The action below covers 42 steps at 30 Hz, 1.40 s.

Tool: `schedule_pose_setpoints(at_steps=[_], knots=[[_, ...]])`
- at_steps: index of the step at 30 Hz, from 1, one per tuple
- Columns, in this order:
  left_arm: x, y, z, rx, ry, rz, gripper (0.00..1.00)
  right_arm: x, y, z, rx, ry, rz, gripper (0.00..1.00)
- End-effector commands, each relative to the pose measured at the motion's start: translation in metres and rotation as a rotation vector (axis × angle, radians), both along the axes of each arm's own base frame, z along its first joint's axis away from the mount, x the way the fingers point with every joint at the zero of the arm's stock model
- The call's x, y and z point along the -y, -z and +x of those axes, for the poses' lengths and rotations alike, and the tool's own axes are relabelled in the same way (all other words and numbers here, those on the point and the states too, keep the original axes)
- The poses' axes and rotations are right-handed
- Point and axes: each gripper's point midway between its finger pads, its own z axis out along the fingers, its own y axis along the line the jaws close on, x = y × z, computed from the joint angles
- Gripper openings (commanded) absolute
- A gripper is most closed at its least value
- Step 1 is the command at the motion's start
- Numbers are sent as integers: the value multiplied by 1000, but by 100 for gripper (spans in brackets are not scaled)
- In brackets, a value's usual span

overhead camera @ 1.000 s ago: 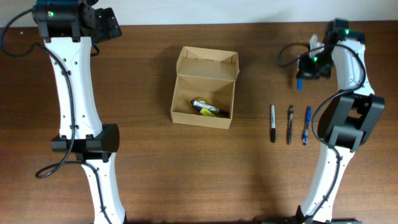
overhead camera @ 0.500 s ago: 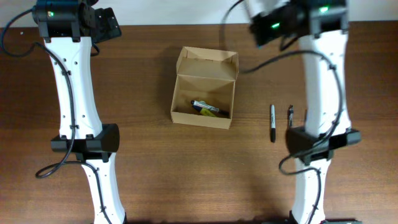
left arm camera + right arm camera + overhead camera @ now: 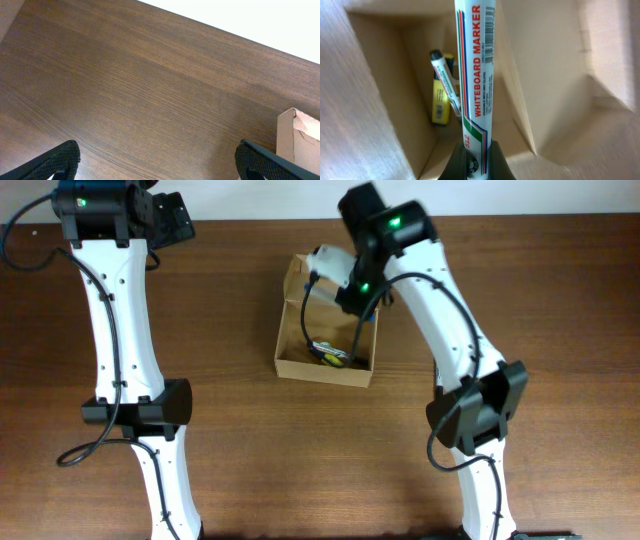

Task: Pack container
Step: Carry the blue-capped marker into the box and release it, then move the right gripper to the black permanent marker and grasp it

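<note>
The small rectangular tan-brown cardboard box (image 3: 322, 371) sits open just toward 12 o'clock from the table centre, with its hinged flap lid (image 3: 333, 282) standing up on the 12 o'clock side. On the box floor lie a black-capped marker (image 3: 445, 82) and a yellow item (image 3: 440, 102), touching each other. The right gripper (image 3: 476, 159) hangs above the box's 12-to-1 o'clock part. Its jaws are clamped on the lower end of a white whiteboard marker with red, blue and green stripes (image 3: 473, 75), whose barrel points into the box opening. The left gripper (image 3: 157, 150) is at 10 o'clock from the box, well apart from it and over bare table. Its jaws are spread wide with nothing between them. The surface is a dark brown wood-grain table (image 3: 300, 450), and a plain white strip (image 3: 250, 20) borders its 12 o'clock edge. Compared with half a second earlier, the right arm has swung from the 1 o'clock corner of the table to above the box and now crosses the spot at 3 o'clock where pens lay. The box, its contents and the left arm are unchanged.
</note>
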Motion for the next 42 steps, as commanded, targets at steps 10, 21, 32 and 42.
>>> schedule_pose_setpoints(at_steps=[10, 21, 32, 42], knots=[[-2, -3, -2, 2, 7, 11, 100, -14, 98, -40, -152, -151, -94, 4], [-2, -3, -2, 2, 7, 11, 100, -9, 90, -36, -125, -86, -142, 49], [-2, -3, -2, 2, 6, 11, 100, 23, -105, -33, 346, 172, -50, 67], [-2, -3, -2, 2, 7, 11, 100, 140, -119, -19, 371, 619, 89, 70]])
